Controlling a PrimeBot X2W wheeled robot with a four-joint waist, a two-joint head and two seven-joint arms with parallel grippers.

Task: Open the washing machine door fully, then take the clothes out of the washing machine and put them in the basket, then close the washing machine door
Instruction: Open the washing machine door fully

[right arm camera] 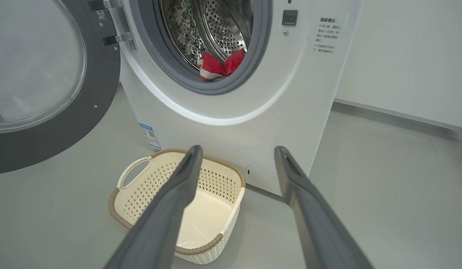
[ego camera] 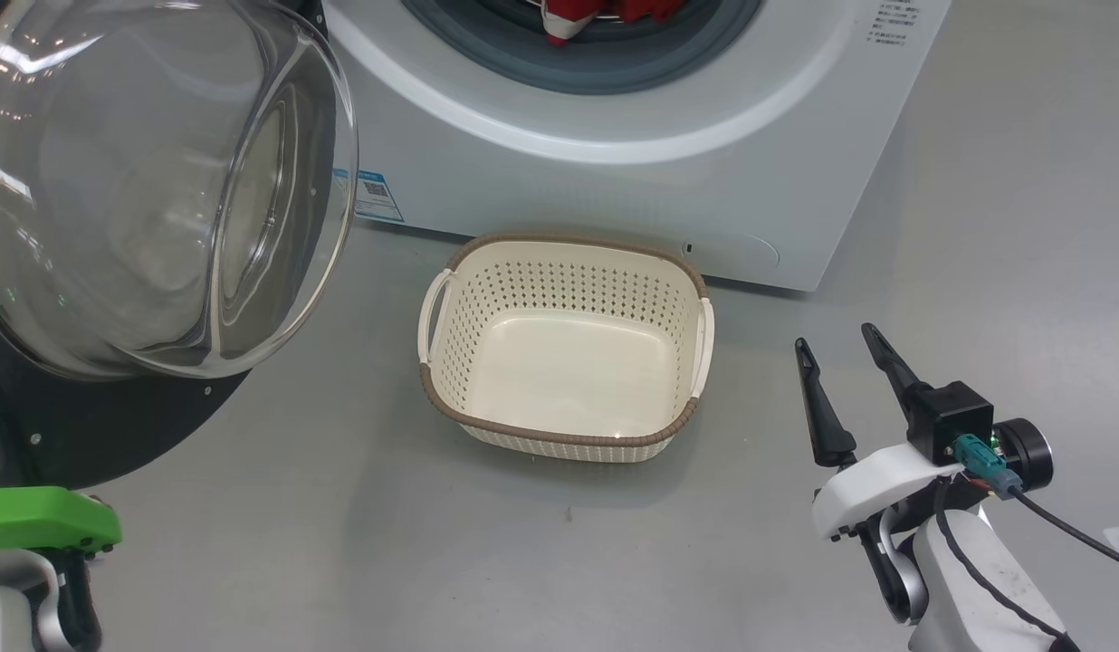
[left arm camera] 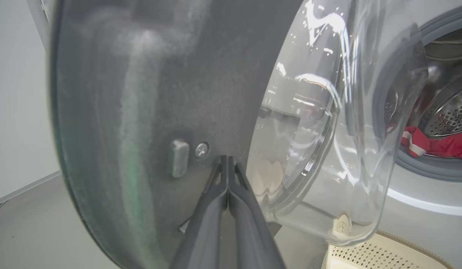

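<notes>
Black-rimmed washing machine door (left arm camera: pixel 160 93) needs a steady outward push from the closed left pincer (left arm camera: pixel 227 159); right pincer (ego camera: pixel 836 337) hovers open.

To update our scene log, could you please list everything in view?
Front-loading washing machine: one, white, behind the basket.
Round door, clear glass bowl: one, black rim, open on the robot's left.
Soft fabric clothes, white trim: count unclear, red, at the mouth of the drum.
Perforated plastic basket, brown rim: one, cream, empty, before the machine.
Small label: one, blue, machine's lower left corner.
Left gripper: one, dark, shut, tips by the door's rim.
Right gripper: one, dark, open, right of the basket.
</notes>
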